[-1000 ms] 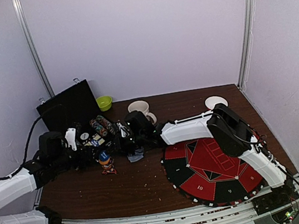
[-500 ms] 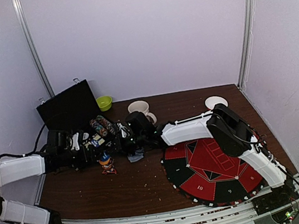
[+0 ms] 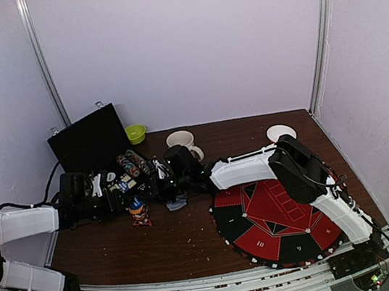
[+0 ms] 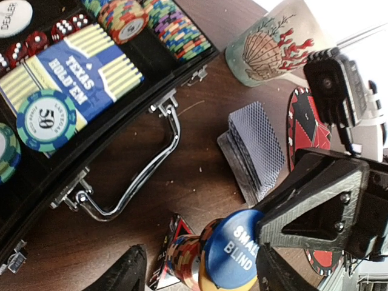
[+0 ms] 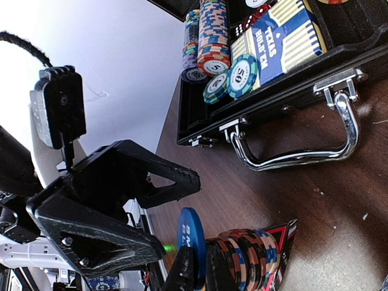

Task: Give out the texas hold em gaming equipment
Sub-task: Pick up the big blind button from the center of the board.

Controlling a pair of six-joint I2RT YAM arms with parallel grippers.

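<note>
We read "TEXAS HOLD'EM" inside the case point(image 4: 115, 136), "SMALL BLIND" on the blue disc point(image 4: 233, 257) beside it. Left claw point(image 4: 200, 274) spread astride the disc; right claw's fingers on either side of it.

One black chip case point(image 3: 91, 142), one stack of grey-blue-backed playing cards point(image 4: 254, 145), one round blue button disc point(image 4: 233, 257), one white patterned mug point(image 3: 181, 140), one green bowl point(image 3: 135, 133)

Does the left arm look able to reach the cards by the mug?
Probably not directly: the chip stack with the blue button and the right gripper stand between the left gripper and the cards.
</note>
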